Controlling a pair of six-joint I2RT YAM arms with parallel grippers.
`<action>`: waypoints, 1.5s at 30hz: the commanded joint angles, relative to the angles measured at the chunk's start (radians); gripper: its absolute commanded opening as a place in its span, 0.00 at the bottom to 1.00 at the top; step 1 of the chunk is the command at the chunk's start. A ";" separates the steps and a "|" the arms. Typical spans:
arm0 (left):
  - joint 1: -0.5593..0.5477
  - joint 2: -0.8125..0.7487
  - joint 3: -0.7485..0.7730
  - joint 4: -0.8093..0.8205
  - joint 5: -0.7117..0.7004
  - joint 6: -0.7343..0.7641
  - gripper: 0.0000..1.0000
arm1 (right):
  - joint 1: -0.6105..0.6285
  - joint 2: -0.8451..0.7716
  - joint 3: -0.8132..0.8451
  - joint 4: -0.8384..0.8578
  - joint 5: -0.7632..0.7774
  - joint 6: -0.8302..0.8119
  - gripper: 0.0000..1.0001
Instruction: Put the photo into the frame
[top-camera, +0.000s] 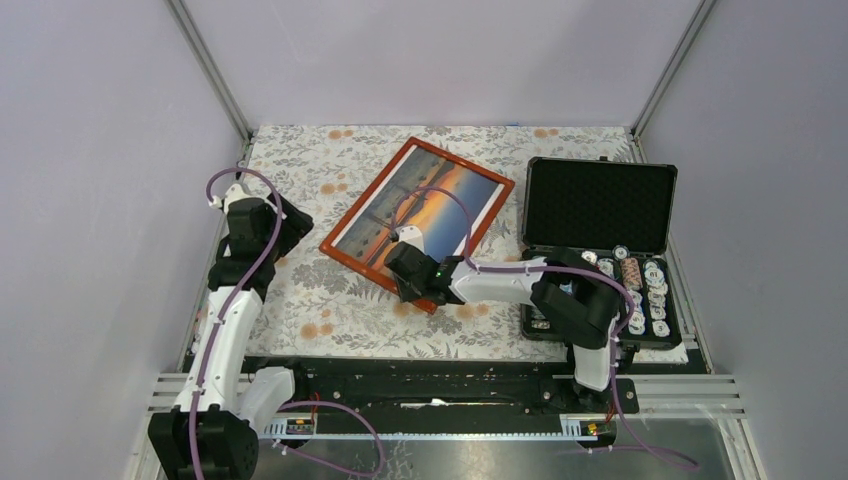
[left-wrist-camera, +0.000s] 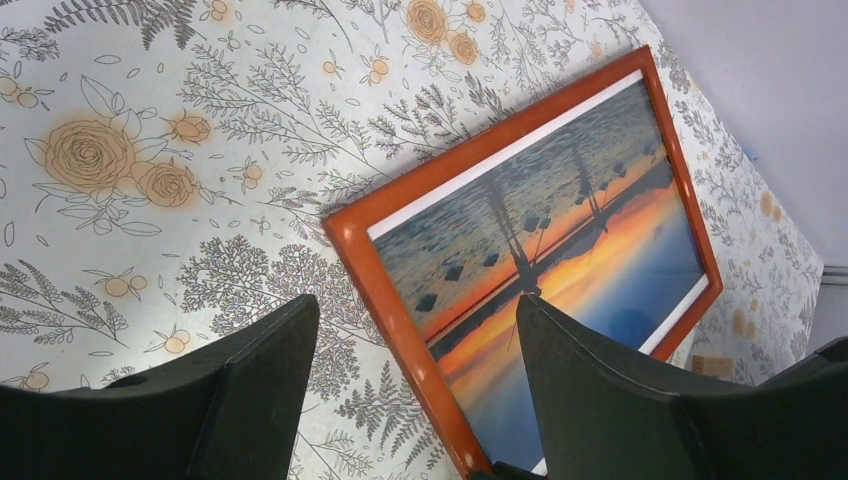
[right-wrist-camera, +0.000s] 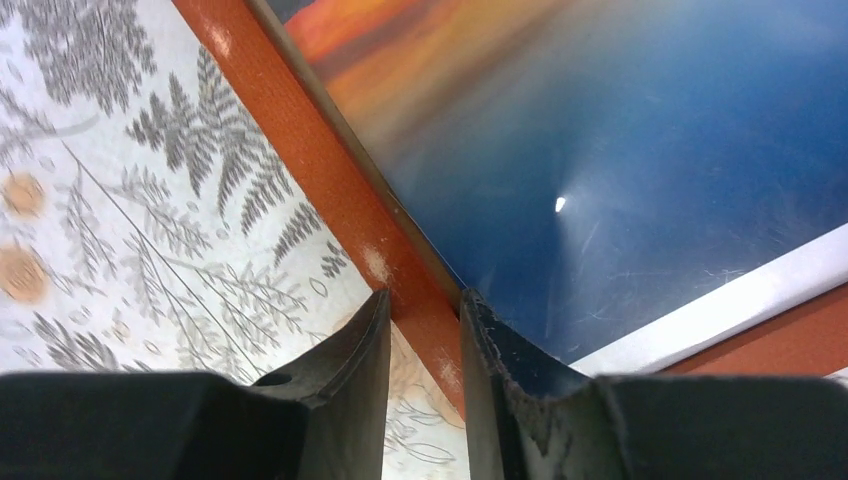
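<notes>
The orange-brown frame (top-camera: 460, 160) lies flat and turned diagonally on the floral cloth, with the sunset bridge photo (top-camera: 440, 200) inside it, picture side up. My right gripper (top-camera: 406, 270) is at the frame's near rail. In the right wrist view the gripper (right-wrist-camera: 425, 300) is shut on that rail (right-wrist-camera: 300, 130), one finger on the cloth side and the other over the photo's (right-wrist-camera: 600, 150) blue corner. My left gripper (top-camera: 292, 226) is to the left of the frame's left corner. It (left-wrist-camera: 415, 300) stands open above the cloth, holding nothing.
An open black case (top-camera: 600, 205) with rows of chips (top-camera: 640, 285) stands to the right of the frame. The floral cloth (top-camera: 330, 320) covers the table. Grey walls and metal posts close in the left, right and far sides.
</notes>
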 joint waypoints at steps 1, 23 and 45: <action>-0.019 0.000 0.052 0.047 -0.024 0.019 0.77 | -0.001 0.133 0.069 -0.226 0.080 0.259 0.00; -0.107 0.067 0.068 0.096 -0.045 0.076 0.79 | -0.117 0.205 0.329 -0.272 0.136 0.163 0.04; -0.120 0.155 -0.324 0.282 0.221 -0.340 0.99 | -0.222 -0.190 -0.022 -0.247 -0.034 0.123 1.00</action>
